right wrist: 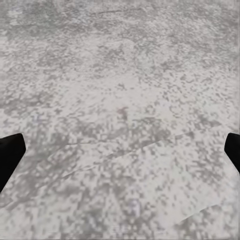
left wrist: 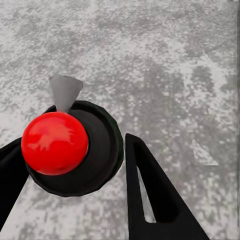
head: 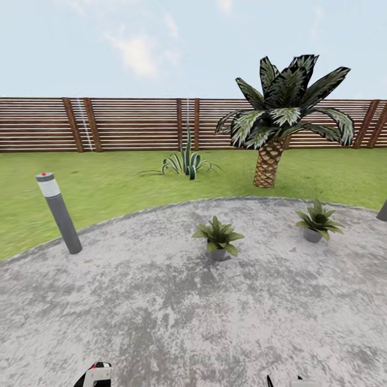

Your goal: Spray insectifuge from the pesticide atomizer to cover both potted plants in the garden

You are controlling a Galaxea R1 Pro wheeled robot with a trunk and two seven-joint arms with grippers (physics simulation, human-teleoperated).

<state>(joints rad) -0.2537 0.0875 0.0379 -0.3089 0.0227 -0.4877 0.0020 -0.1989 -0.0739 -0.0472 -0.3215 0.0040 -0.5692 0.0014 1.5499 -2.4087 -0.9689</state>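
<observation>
Left tool (left wrist: 75,165) clamps the pesticide atomizer (left wrist: 75,150) round its body; light, rigid, likely slick. Right tool (right wrist: 120,150) hangs released, empty.

1. The head camera looks forward and slightly down from standing height across the stone patio (head: 161,312) toward the lawn and the distant fence (head: 129,123).
2. The left wrist camera looks steeply down along its tool (left wrist: 75,170), close to the paving.
3. The right wrist camera also faces down at near paving.
4. All three views share the patio.
</observation>
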